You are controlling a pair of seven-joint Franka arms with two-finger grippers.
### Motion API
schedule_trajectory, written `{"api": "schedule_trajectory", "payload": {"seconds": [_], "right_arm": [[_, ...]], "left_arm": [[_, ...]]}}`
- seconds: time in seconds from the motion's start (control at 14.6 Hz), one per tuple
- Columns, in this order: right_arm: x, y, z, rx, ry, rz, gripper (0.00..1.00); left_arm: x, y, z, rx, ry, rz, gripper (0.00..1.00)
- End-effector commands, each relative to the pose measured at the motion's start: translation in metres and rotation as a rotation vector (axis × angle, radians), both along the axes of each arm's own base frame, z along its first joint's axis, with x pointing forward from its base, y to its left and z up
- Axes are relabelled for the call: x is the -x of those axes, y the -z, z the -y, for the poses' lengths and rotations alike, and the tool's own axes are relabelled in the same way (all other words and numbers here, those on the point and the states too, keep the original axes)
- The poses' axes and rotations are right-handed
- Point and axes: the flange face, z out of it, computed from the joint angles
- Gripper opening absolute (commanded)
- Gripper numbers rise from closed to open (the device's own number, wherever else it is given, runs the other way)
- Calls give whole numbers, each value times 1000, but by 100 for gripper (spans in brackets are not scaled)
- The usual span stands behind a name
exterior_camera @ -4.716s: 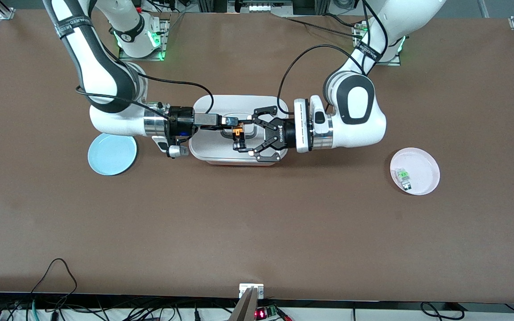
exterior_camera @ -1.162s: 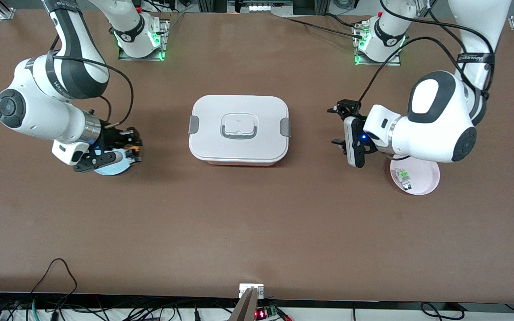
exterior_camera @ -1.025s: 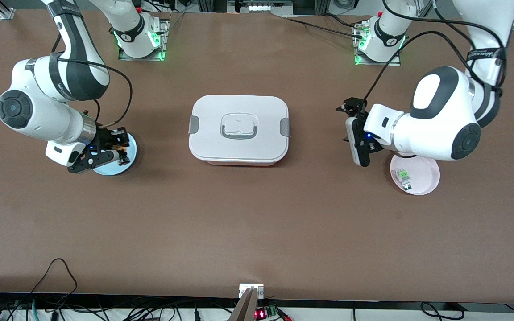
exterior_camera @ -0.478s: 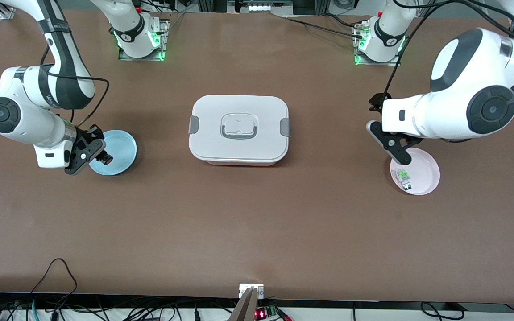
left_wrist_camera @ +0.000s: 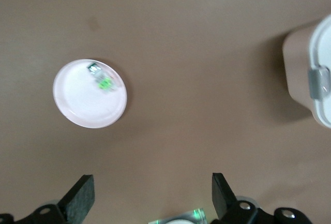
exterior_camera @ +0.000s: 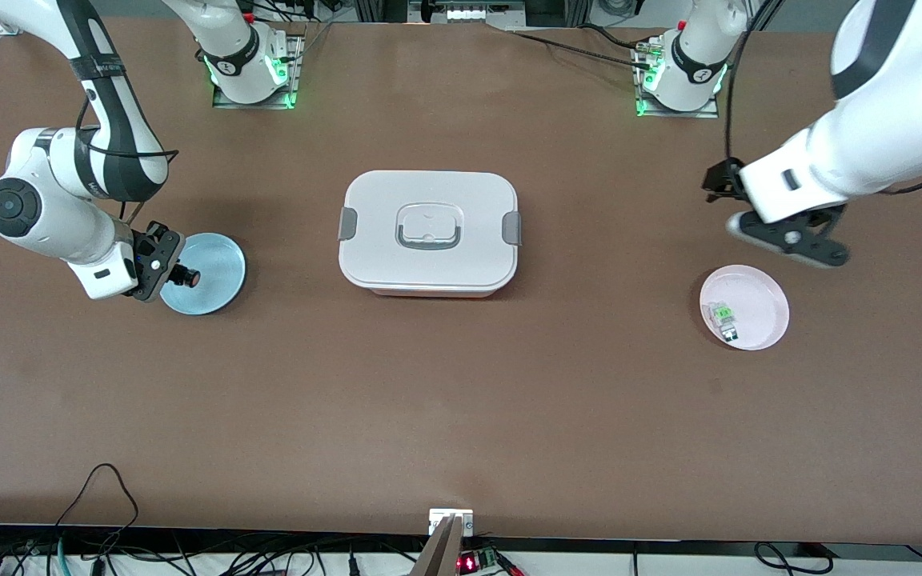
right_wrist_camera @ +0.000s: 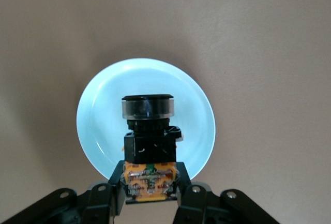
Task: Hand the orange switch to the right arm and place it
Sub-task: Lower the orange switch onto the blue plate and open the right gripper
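My right gripper [exterior_camera: 178, 277] is shut on the orange switch [exterior_camera: 187, 278] and holds it over the blue plate [exterior_camera: 217, 276]. In the right wrist view the fingers [right_wrist_camera: 117, 189] clamp the orange part of the switch [right_wrist_camera: 149, 154]. Its round black end points at the blue plate [right_wrist_camera: 98, 113] below. The right gripper [right_wrist_camera: 150, 183] has not let go. My left gripper [exterior_camera: 793, 240] is open and empty, raised over the table beside the pink plate [exterior_camera: 765, 292]. Its jaws stand wide apart in the left wrist view [left_wrist_camera: 151, 193].
A white lidded box [exterior_camera: 427, 232] stands mid-table and shows at the edge of the left wrist view [left_wrist_camera: 316, 63]. The pink plate [left_wrist_camera: 77, 107] holds a small green-and-clear component [exterior_camera: 723, 317], which also shows in the left wrist view [left_wrist_camera: 103, 81].
After the handover over the box, the right gripper carried the switch to above the blue plate. The left arm pulled back, rose and swung toward its own end, open and empty.
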Motion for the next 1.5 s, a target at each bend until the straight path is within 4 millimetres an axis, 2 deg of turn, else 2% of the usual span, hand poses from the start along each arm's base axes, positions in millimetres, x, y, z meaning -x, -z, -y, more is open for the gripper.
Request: {"api": "schedule_trajectory", "payload": {"seconds": [0.0,0.14,0.27,0.34,0.55,0.96,1.23,1.44], "right_arm": [[13,14,8,-7,-87,11,0],[19,28,6,-17,-137,6,0],[22,39,4,-27,-190,6,0],[23,43,4,-31,-216,8,0],[21,54,6,-44,-288,14,0],[22,82,27,-59,-322,22,0],[24,95,26,-65,-321,30,0],[32,98,24,-67,-323,19,0]], "left_arm": [[15,-4,-42,-4,-80,141,100],[13,-12,-63,-6,-121,154,100],[17,-26,-80,-2,-150,90,100],[15,-24,-73,-18,-144,72,100],[9,-21,-77,-17,-155,68,100],[8,-19,-82,-23,-187,64,100],[9,-21,-74,-25,-174,66,100],[10,-20,-77,-26,-179,60,100]]}}
